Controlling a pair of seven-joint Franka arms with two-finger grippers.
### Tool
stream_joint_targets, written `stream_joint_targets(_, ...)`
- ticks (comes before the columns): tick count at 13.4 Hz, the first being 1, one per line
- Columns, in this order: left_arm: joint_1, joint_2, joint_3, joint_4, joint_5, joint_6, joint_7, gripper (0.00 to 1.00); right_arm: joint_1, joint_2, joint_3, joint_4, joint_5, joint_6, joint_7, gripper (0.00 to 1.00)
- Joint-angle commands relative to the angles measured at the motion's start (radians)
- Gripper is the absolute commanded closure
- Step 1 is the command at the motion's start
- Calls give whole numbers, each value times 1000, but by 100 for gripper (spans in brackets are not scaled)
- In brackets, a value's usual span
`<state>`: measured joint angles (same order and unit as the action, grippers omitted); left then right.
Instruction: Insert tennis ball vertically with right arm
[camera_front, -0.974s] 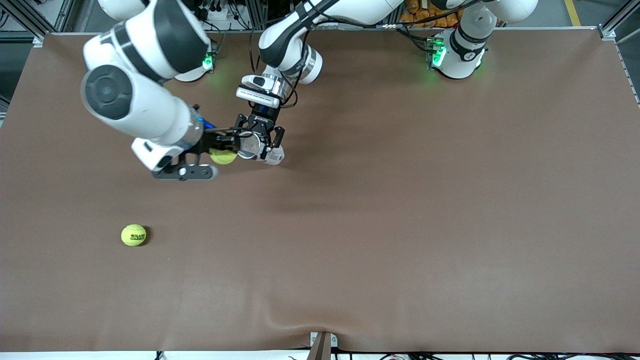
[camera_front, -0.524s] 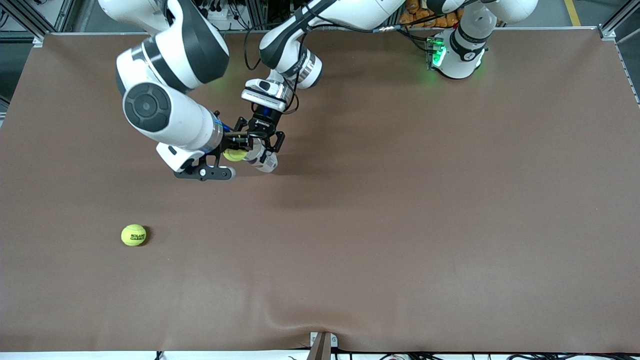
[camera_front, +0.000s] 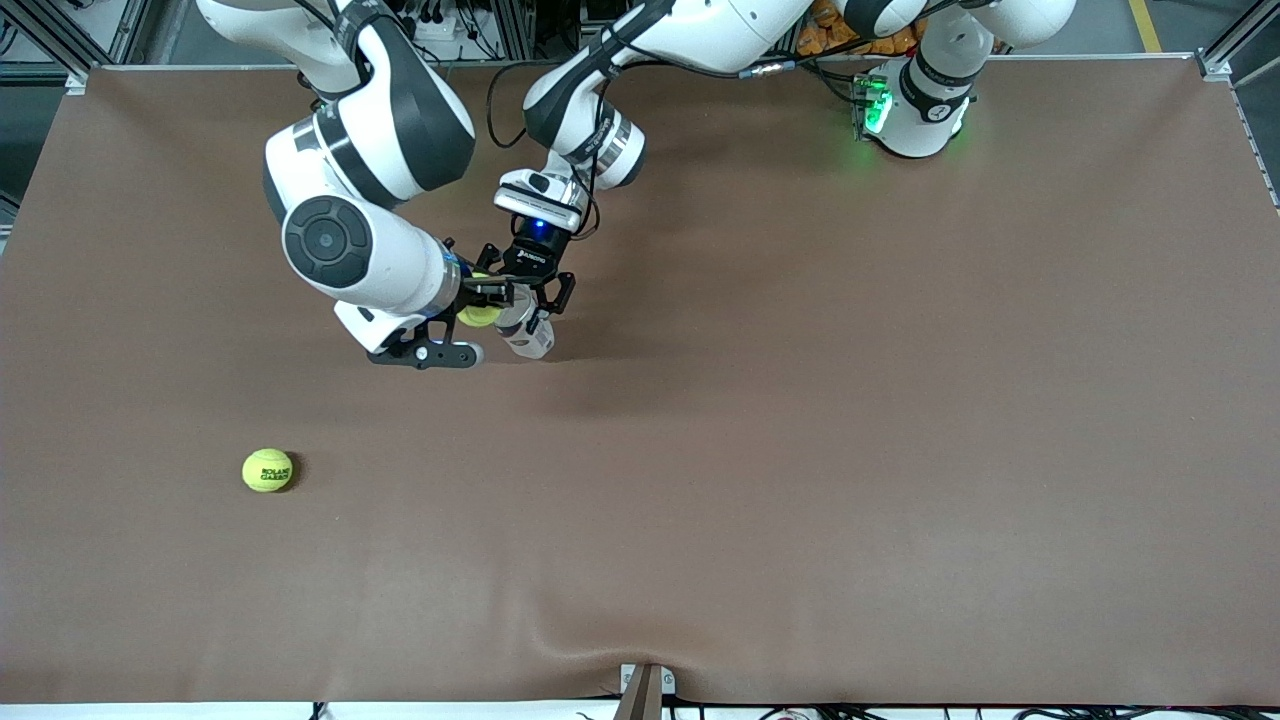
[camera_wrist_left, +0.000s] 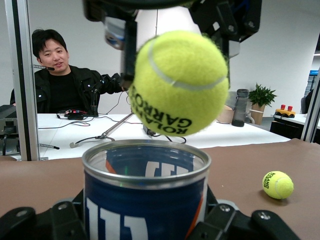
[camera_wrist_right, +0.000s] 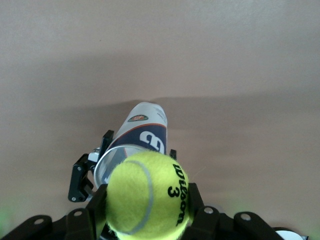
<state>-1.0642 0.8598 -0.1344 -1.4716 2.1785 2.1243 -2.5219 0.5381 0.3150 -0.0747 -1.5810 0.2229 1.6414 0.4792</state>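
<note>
Front view: right gripper (camera_front: 487, 303) carried tennis ball (camera_front: 479, 313) toward can (camera_front: 527, 333).

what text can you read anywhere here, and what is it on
"ROLAND GARROS": held tennis ball, left wrist view.
"Wilson 3": the same ball, right wrist view.
"ROLAND GARROS": loose tennis ball on the table.
White lettering and a small round logo on the blue can: only partly visible, unreadable.
</note>
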Motion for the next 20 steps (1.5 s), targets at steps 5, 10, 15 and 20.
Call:
stream_joint_targets(5,-7,24,9,-4,59,0,-49,17,23,18,-7,-10,65,21,13,82)
stream_joint_targets(10,-7,39,10,-1,63,-1,-45,16,23,29,-8,-14,65,44,13,80)
stream_joint_targets(15,-10,45,10,0,63,-12,-44,15,23,49,-8,-14,64,57,13,78)
stream_joint_targets(20,-11,47,10,0,63,-17,-43,14,25,53,-8,-42,65,77,15,15)
